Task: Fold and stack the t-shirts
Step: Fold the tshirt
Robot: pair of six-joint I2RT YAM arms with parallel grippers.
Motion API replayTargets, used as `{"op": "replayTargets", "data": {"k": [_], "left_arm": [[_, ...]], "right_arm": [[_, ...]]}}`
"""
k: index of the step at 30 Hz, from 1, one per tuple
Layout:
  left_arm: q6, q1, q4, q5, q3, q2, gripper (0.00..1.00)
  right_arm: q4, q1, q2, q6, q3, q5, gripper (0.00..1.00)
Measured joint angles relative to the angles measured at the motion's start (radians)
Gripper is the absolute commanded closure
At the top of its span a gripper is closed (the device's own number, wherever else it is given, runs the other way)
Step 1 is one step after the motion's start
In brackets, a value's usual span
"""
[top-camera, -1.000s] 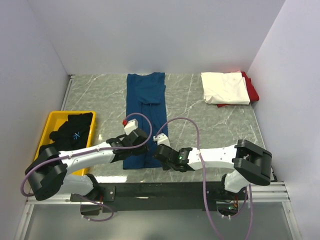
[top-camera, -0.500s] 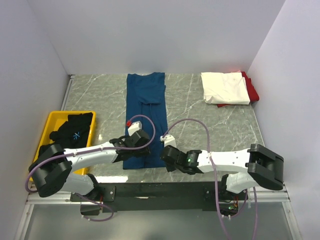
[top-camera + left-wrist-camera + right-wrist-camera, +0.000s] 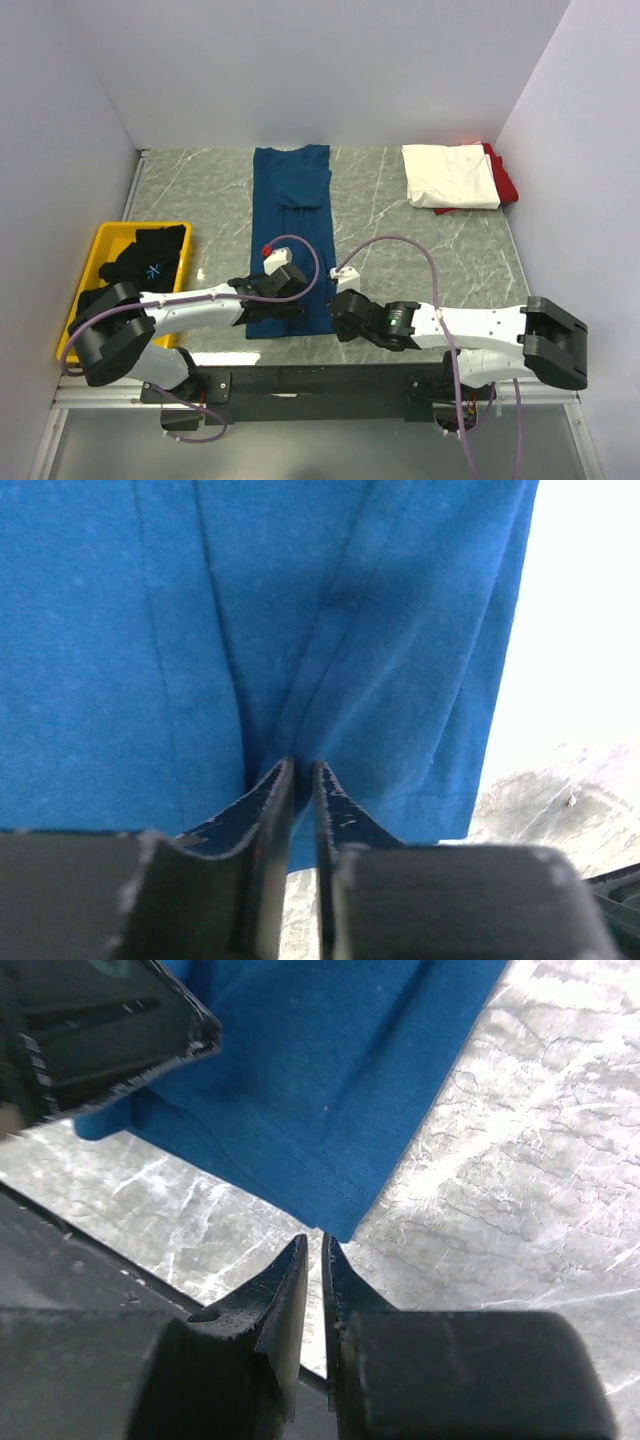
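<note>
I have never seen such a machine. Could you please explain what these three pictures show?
A left arm and a right arm are bolted at the table's near edge. The wide picture looks down from above; the other two come from wrist cameras. On the table lie a blue shirt and a white shirt on a red one; at the left stands a yellow bin with black shirts. The left gripper pinches the blue shirt near its hem. The right gripper's jaws are almost together at the shirt's near corner; whether they hold it, I cannot tell.
</note>
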Motion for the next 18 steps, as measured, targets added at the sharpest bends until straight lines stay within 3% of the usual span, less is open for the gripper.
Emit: {"op": "replayTargets", "data": {"k": [4, 18], "left_arm": [[0.003, -0.017, -0.005, 0.001, 0.016, 0.011, 1.0], [-0.008, -0.085, -0.051, 0.008, 0.057, -0.046, 1.0]], "right_arm": [[0.0, -0.014, -0.045, 0.003, -0.02, -0.002, 0.81], [-0.005, -0.079, -0.164, 0.003, -0.078, -0.04, 0.8]]}}
